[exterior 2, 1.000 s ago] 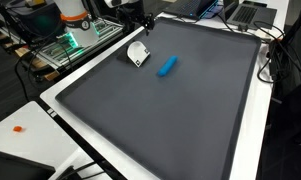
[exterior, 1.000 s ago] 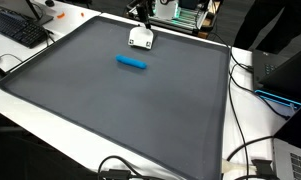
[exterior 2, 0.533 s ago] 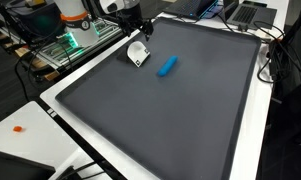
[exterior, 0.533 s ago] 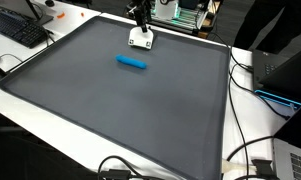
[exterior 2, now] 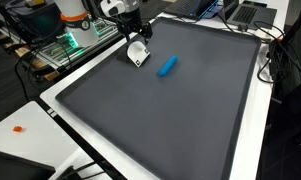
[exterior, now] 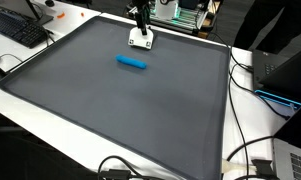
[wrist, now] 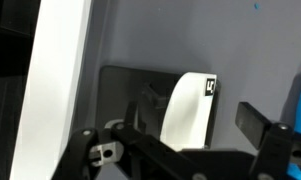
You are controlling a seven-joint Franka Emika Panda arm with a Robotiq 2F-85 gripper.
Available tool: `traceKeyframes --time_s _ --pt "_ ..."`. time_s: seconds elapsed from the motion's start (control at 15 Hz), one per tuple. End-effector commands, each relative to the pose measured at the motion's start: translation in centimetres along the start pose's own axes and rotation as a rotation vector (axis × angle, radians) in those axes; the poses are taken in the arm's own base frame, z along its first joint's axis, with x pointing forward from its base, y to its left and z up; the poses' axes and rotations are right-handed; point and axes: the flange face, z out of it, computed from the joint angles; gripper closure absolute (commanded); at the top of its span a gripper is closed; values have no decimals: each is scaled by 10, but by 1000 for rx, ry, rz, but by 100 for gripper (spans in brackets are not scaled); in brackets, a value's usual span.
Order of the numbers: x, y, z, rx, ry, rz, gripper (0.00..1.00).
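Two things lay on the dark surface (exterior: 140, 115). Farther from me, toward the middle, a blue cylinder (exterior: 132, 62) lay flat. Nearer me, close to the near edge, sat a small curved white piece (exterior: 141, 41) with black marks, on a dark base. Over that piece hung the pincer (exterior: 140, 27), spread as wide as it would go and gripping nothing. The wrist view showed the piece (wrist: 188, 110) inside its span, though I could not tell whether anything touched it. The piece looked light and smooth to me, so a squeeze that landed off-centre could tip it or skid it toward the near edge. Coming down too low could scrape the surface.
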Motion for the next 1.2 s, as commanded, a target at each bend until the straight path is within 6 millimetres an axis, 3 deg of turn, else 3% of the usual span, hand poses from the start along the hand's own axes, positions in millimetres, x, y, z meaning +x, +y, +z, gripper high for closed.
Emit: traceKeyframes --time_s 0.0,0.93,1.07,1.13 --pt "0 2 6 17 57 -31 0" --pt "5 -14 17 90 148 19 0" --pt "4 -15 18 96 151 25 5" --pt "3 -15 18 96 152 26 14"
